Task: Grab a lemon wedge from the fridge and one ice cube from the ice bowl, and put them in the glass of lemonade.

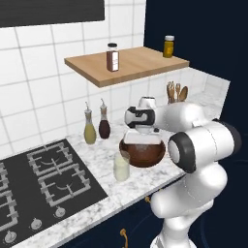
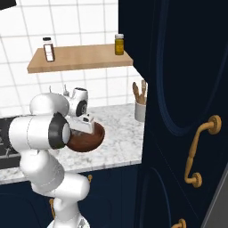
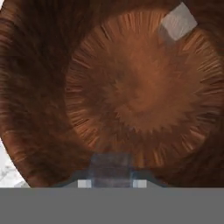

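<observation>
Here the end effector (image 3: 111, 177) hangs inside the ice bowl (image 1: 142, 154), its jaws closed on a translucent ice cube (image 3: 110, 168) seen between the fingertips at 6 o'clock of the hand view. A second ice cube (image 3: 178, 21) lies loose on the bowl's inner wall at about 1 o'clock in the hand view. The dark reddish-brown bowl sits on the marble table (image 1: 104, 160). The glass of lemonade (image 1: 121, 166) stands just beside the bowl, at its 8 o'clock in the left base view, between bowl and stovetop (image 1: 43, 181).
</observation>
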Robot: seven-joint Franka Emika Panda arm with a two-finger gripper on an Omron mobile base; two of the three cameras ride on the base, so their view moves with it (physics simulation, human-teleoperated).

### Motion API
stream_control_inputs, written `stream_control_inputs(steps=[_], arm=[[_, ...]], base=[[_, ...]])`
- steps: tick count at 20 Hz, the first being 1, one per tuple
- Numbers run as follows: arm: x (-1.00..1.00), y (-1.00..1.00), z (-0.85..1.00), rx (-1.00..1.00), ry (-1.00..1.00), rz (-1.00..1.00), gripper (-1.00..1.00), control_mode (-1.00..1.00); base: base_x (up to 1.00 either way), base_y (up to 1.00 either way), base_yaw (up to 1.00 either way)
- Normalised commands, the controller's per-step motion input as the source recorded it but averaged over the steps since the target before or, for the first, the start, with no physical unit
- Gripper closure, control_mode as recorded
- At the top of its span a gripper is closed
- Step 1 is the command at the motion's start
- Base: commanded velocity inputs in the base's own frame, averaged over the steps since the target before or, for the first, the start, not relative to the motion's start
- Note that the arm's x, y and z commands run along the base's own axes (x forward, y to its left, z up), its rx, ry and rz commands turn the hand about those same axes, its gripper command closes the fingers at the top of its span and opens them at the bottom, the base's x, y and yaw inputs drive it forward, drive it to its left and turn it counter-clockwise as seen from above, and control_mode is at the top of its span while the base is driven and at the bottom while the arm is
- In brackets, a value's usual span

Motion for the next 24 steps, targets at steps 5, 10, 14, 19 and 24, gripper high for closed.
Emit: stream_control_inputs(steps=[5,10,14,19,24], arm=[[-0.71,0.16,0.99,0.0,-0.03,0.13,1.0,-1.0],[-0.34,0.85,0.54,-0.01,0.0,0.34,1.0,-1.0],[0.0,0.47,0.01,-0.01,-0.01,0.2,1.0,-1.0],[0.0,0.2,0.0,0.0,-0.03,0.08,1.0,-1.0],[0.02,0.03,0.0,0.0,-0.03,0.03,1.0,-1.0]], base=[[0.0,0.0,0.0],[0.0,0.0,0.0],[0.0,0.0,0.0],[0.0,0.0,0.0],[0.0,0.0,0.0]])
